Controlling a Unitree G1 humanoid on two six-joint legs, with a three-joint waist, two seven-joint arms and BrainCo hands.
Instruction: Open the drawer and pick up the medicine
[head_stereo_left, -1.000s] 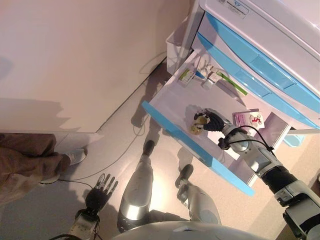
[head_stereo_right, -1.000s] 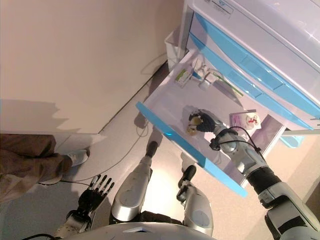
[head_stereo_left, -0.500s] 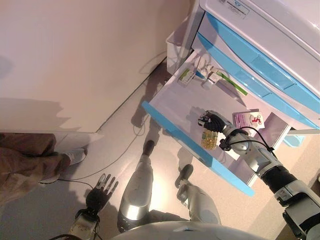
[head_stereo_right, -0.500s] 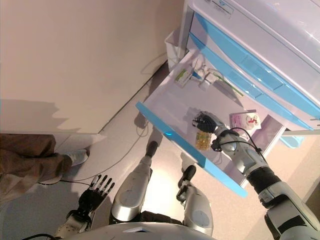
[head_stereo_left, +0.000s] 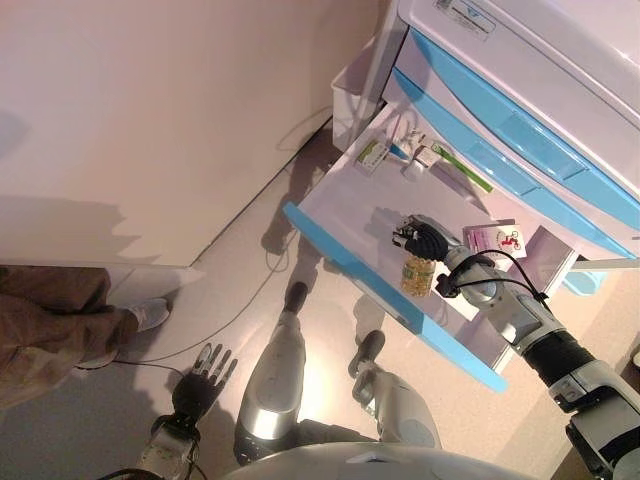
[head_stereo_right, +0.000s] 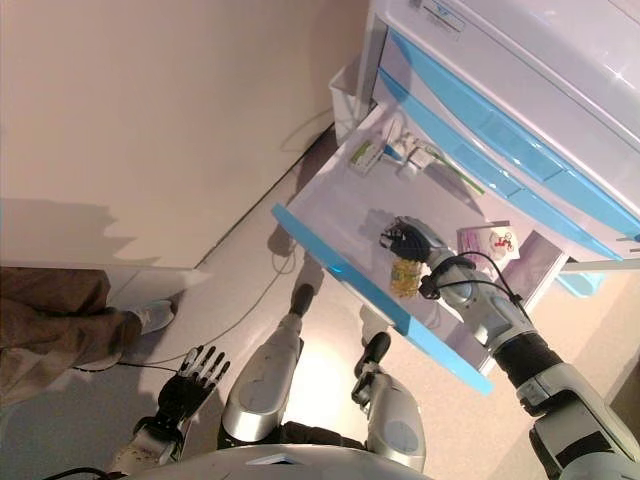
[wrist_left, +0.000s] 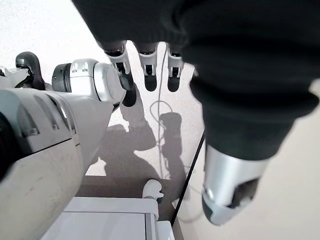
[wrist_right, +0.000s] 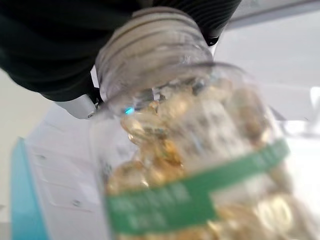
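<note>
The white drawer (head_stereo_left: 340, 205) with a blue front (head_stereo_left: 340, 262) stands pulled open from the cabinet. My right hand (head_stereo_left: 426, 240) is inside it, shut on the top of a clear medicine bottle (head_stereo_left: 417, 275) full of yellow capsules with a green band. The bottle hangs below the hand, above the drawer floor. It fills the right wrist view (wrist_right: 190, 170), held by its neck. My left hand (head_stereo_left: 200, 378) hangs open and empty low at my left side, above the floor.
Small boxes (head_stereo_left: 373, 152) and a green-striped packet (head_stereo_left: 462, 167) lie at the drawer's back. A pink and white box (head_stereo_left: 493, 240) lies beside my right hand. Closed blue drawers (head_stereo_left: 520, 135) are above. A person's leg and shoe (head_stereo_left: 60, 325) stand at left by the wall.
My right hand has closed on the bottle and lifted it from standing on the drawer floor; it now hangs tilted well over from the hand. The left hand has not moved.
</note>
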